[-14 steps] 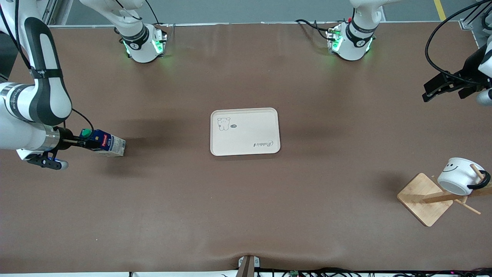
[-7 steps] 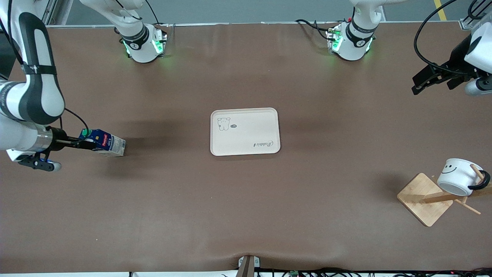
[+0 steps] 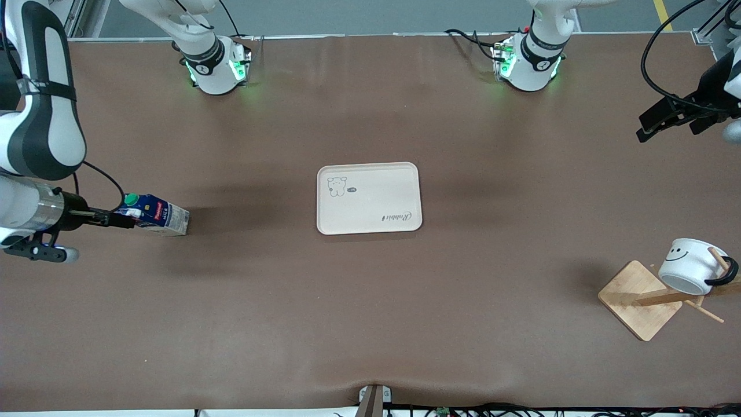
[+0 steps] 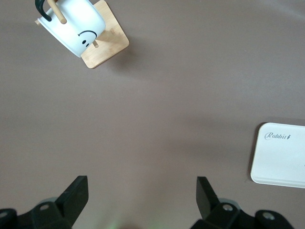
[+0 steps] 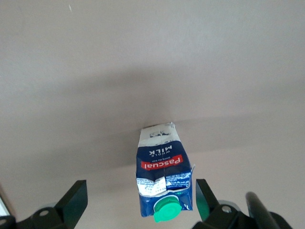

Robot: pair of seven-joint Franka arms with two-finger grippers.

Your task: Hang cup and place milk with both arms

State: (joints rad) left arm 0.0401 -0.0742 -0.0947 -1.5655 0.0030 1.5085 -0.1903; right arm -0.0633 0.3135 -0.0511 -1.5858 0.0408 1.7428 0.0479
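The milk, a dark blue carton with a green cap, stands on the table near the right arm's end. My right gripper is open beside its top. In the right wrist view the milk has its capped top between my open fingers, and they do not touch it. The cup, white with a smiley face, hangs by its black handle on a wooden rack. My left gripper is open and empty, up over the left arm's end of the table. The cup also shows in the left wrist view.
A pale tray with a bear drawing lies at the table's middle, and its corner shows in the left wrist view. The rack's wooden pegs stick out near the left arm's end. Black cables hang by the left arm.
My right gripper has drawn back from the milk toward the right arm's end of the table, and the milk has stayed put. My left gripper has shifted slightly in the air.
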